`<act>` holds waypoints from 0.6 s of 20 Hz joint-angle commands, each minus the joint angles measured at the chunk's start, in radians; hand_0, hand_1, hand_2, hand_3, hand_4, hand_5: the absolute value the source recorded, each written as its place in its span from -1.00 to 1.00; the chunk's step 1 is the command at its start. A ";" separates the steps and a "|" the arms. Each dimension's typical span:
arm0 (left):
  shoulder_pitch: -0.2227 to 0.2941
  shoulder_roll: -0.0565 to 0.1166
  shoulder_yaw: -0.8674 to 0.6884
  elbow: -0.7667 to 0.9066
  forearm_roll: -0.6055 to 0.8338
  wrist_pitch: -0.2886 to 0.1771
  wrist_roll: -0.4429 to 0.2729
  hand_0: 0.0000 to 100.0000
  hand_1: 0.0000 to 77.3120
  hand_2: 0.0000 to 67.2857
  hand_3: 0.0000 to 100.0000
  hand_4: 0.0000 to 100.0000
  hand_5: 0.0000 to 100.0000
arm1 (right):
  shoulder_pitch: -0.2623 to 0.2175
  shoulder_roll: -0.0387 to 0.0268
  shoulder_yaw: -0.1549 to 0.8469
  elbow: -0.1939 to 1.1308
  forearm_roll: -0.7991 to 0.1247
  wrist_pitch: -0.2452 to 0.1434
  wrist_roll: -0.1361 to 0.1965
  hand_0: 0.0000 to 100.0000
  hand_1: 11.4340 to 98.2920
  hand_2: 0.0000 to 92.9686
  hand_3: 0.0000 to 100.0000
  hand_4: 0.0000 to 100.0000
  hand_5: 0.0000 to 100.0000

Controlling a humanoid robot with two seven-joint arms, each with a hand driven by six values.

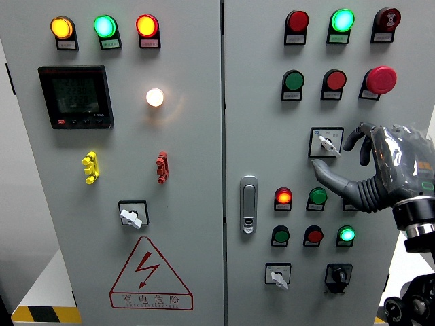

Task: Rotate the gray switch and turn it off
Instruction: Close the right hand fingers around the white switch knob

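From the head view, a pale gray metal control cabinet (197, 170) with two doors filled the picture, its smooth painted face studded with round glossy pushbuttons and lamps. The gray switch (327, 143), a small knob on a square white plate, sat on the right door near the middle of its width, about halfway up, its pointer tilted toward the lower right. The right robot hand (370, 166), dark jointed fingers under a clear plastic-like cover, came in from the right edge; its fingers were spread and loosely curved, holding nothing, the thumb reaching up just below the switch and a fingertip just beside its plate. On the left door, a black digital meter (75, 96) sat near the upper left corner, and a red-outlined triangular warning sign (149, 273) with a lightning bolt near the bottom carried the writing "有电危险". A chrome door handle (249, 204) stood upright at the right door's left edge.
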 commanded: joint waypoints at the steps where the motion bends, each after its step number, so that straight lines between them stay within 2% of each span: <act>1: -0.001 0.000 0.000 0.000 0.000 0.000 0.000 0.69 -1.00 -0.60 -0.62 -0.83 -0.78 | 0.001 0.0000 0.002 -0.007 0.000 0.000 0.000 -1.00 -0.47 0.38 0.77 1.00 1.00; 10: 0.001 0.000 0.000 0.000 0.000 0.000 0.000 0.70 -1.00 -0.60 -0.62 -0.83 -0.78 | 0.023 0.0015 0.003 -0.044 0.000 0.002 0.002 -1.00 -0.46 0.38 0.77 1.00 1.00; 12: -0.001 0.000 0.000 0.000 0.000 0.000 0.000 0.70 -1.00 -0.60 -0.62 -0.83 -0.78 | 0.028 0.0000 0.002 -0.047 0.000 0.002 0.002 -1.00 -0.47 0.38 0.77 1.00 1.00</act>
